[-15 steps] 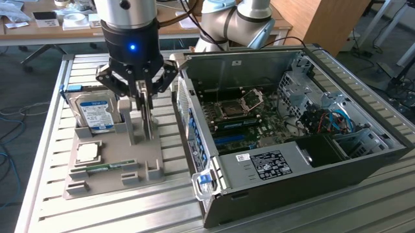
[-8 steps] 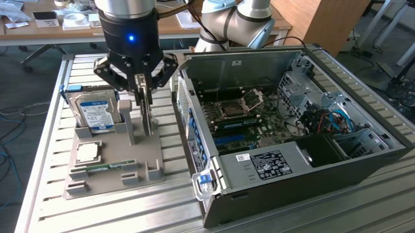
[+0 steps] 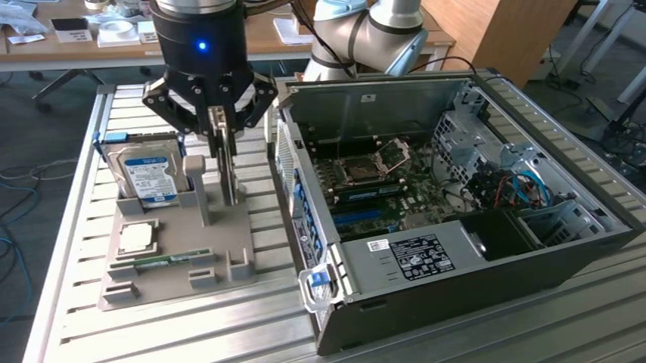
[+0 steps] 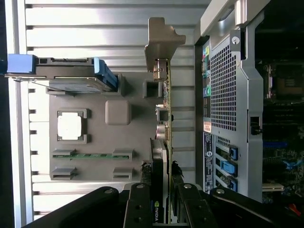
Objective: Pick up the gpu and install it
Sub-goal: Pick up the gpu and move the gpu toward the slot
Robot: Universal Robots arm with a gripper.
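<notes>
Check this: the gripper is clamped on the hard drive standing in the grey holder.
Wrong: the wrist view shows the gripper clamped on the gpu held in the air above the grey tray; the hard drive stands untouched beside it.

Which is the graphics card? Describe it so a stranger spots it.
To the exterior view's left of the open computer case sits a grey tray. The graphics card hangs on edge above the tray's case side, pinched in the claw. Unlike the blue-labelled hard drive and flat green memory stick, it is a thin board with a pale metal bracket.
</notes>
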